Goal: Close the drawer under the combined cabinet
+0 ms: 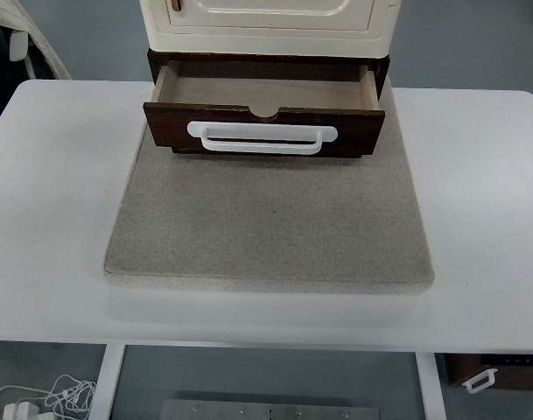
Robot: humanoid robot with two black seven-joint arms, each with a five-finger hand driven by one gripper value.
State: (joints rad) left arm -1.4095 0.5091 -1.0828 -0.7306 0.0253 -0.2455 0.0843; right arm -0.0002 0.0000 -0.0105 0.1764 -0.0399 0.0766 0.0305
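- At the far end of the grey felt-like mat point(266, 219), we see the dark wooden drawer point(264, 109) pulled open under the cream cabinet point(266, 22).
- Its white loop handle point(262, 137) is smooth, rounded.
- We cannot tell any fingers' state; no hands show.

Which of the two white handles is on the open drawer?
The long white handle on the dark brown front of the open drawer, under the cream cabinet. The other handle shows at the bottom right, below the table.
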